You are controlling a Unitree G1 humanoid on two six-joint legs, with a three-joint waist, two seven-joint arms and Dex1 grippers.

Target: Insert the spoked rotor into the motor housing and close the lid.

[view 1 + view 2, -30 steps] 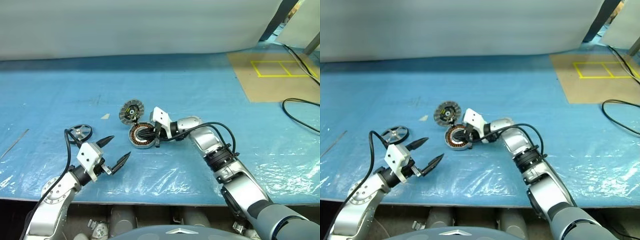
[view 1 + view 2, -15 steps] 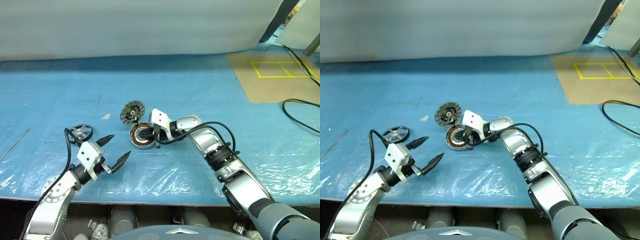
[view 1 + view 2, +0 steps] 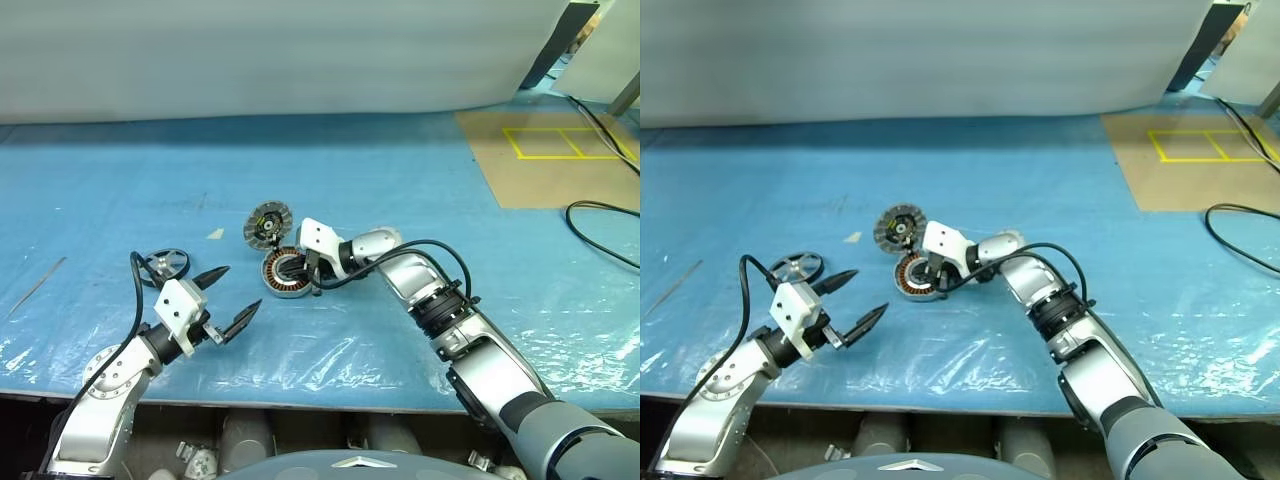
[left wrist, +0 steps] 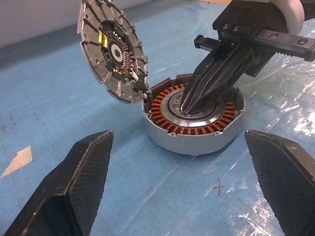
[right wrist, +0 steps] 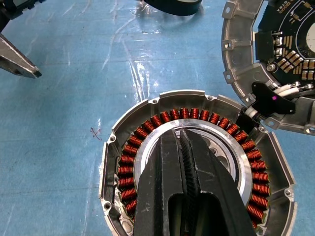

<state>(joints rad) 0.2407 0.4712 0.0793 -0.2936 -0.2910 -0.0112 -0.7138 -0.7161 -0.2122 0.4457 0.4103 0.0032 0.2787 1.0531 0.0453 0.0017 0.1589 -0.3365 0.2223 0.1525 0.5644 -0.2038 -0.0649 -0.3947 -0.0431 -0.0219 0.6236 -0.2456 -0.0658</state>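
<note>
Black fingers of the right gripper point(image 3: 290, 270) are pressed together, tips dipping into the silver centre of the motor housing point(image 3: 283, 275) at mid-frame, ringed by copper windings. Its ribbed grey lid point(image 3: 267, 224) stands tilted open just above. At lower left, the left gripper point(image 3: 228, 302) hangs spread wide over blue plastic sheeting point(image 3: 400, 180), the spoked rotor point(image 3: 165, 265) beside it.

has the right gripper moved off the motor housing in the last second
No. The right gripper stays shut with its tips over the silver centre of the motor housing, placed as before with the lid beside it.
</note>
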